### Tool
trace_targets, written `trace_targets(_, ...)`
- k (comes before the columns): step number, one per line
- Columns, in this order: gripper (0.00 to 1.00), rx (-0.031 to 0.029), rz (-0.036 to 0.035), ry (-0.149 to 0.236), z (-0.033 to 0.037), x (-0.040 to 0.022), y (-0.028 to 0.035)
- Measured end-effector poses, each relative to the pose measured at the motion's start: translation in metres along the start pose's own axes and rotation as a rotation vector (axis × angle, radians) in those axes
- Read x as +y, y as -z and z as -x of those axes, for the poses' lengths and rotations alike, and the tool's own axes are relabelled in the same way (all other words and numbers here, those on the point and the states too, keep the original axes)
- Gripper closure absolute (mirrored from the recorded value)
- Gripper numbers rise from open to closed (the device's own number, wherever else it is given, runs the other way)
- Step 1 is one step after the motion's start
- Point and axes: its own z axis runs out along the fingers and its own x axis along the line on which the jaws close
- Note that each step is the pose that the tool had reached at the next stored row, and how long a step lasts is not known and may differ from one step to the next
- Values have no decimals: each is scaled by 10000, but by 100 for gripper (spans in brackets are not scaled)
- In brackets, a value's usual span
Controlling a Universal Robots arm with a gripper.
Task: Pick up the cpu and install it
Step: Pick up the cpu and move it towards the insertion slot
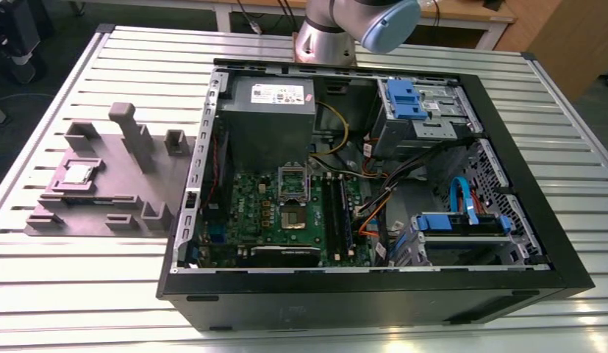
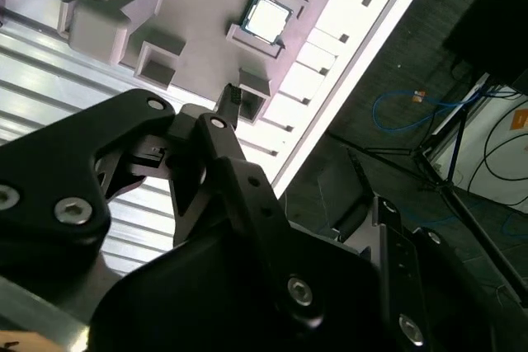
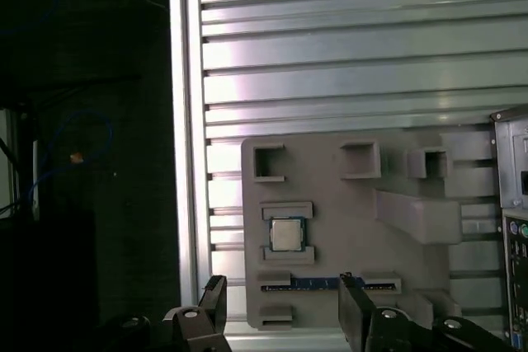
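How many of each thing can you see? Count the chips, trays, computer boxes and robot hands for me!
cpu: 1
tray: 1
computer case: 1
hand: 1
Total: 4

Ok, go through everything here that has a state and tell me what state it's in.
cpu: seated in its tray pocket, not gripped.
gripper: open, holding nothing.
tray: lying flat on the table.
computer case: on its side, panel off, inside exposed.
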Motion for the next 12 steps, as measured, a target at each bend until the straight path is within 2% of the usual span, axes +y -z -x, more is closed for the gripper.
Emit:
trace_targets(3,35,19,-28,422,0,-1,-13)
trace_targets(12,35,9,-28,428,3,-2,-47)
